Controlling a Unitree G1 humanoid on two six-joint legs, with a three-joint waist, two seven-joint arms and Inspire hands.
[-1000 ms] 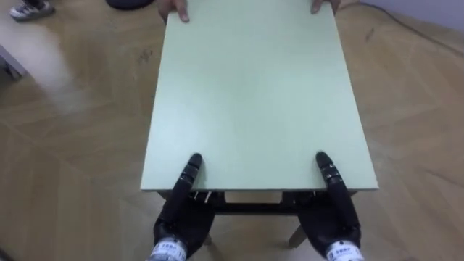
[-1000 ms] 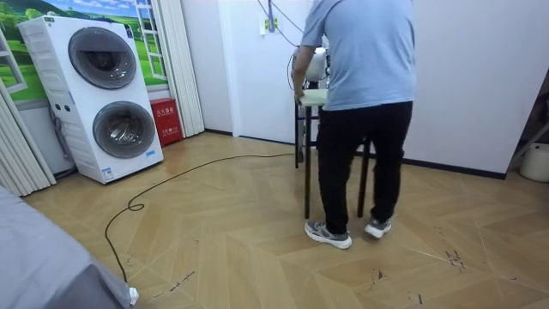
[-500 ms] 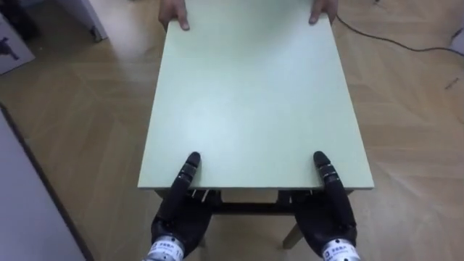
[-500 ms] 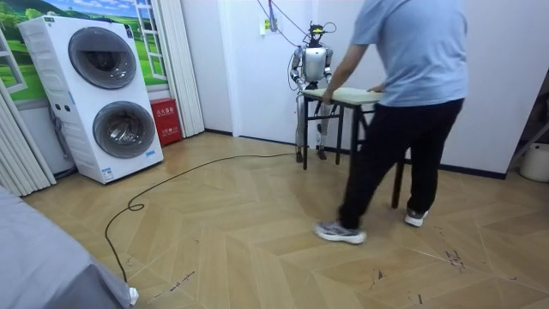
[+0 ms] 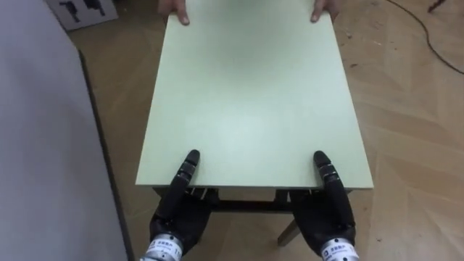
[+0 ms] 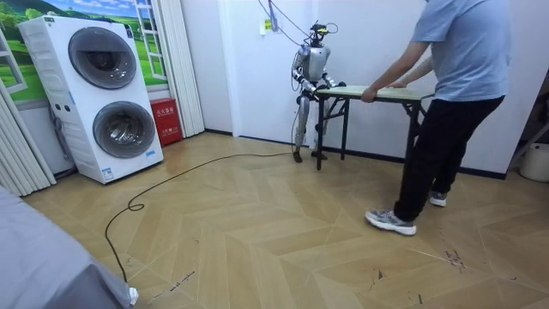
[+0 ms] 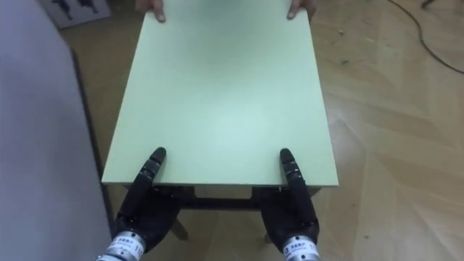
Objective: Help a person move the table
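Observation:
A pale green table (image 5: 250, 94) stretches away from me, lifted between me and a person. My left hand (image 5: 177, 210) grips its near edge at the left, thumb on top and the rest underneath. At the right of that edge my right hand (image 5: 330, 214) holds on the same way. The person's hands (image 5: 176, 11) clasp the far edge at both corners. In the room view the person (image 6: 455, 94) leans forward at the table's (image 6: 377, 91) right end, and I stand at its left end by the white wall.
A grey wall surface (image 5: 43, 145) runs close along my left. A dark cable (image 5: 428, 36) lies on the wood floor at the far right. Stacked washing machines (image 6: 99, 94) and a red box (image 6: 165, 120) stand off at the room view's left.
The table has gone to the room view's right, the person swinging round and me turning nearly in place. In the eye view the grey wall has come in at my left. Both grips are unchanged.

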